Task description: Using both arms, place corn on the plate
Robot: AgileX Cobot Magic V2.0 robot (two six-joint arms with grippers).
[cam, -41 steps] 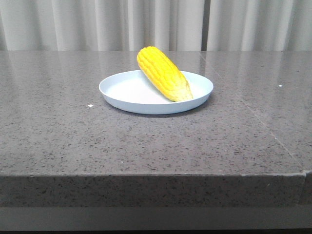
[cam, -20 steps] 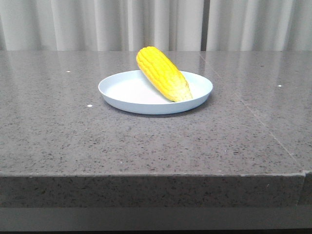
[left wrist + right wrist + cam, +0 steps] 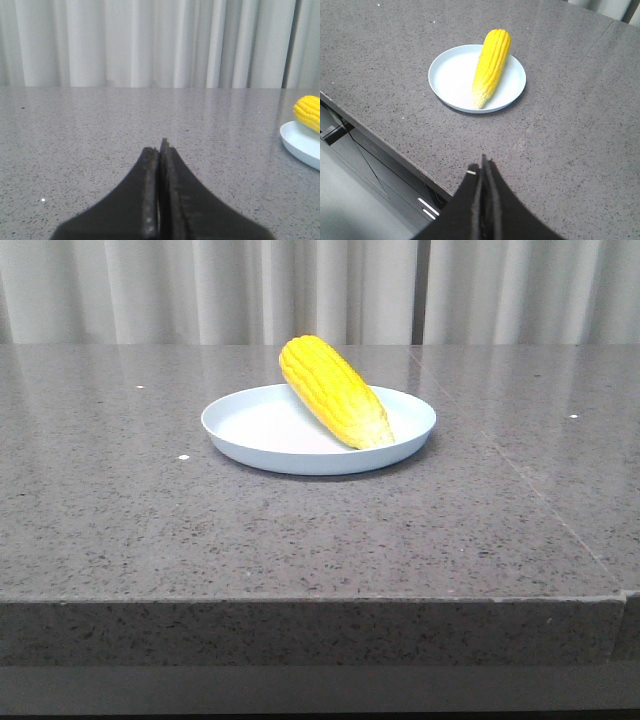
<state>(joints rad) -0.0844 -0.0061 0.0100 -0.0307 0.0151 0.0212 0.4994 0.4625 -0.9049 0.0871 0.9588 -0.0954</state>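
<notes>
**Corn lying on the plate, right tool closed and clear of both**

A bright yellow corn cob [image 3: 491, 66] with rows of kernels lies across a round, shallow, pale blue-white plate [image 3: 449, 75]. Its paler tapered tip rests near the plate's rim on the side toward the camera, and its blunt end reaches the opposite rim. The plate sits on a speckled dark grey stone surface [image 3: 580, 120], near the surface's edge. The right arm's black tool [image 3: 483, 172] has its two fingers pressed together with nothing between them, held well apart from the plate, above the surface near its edge.
</notes>
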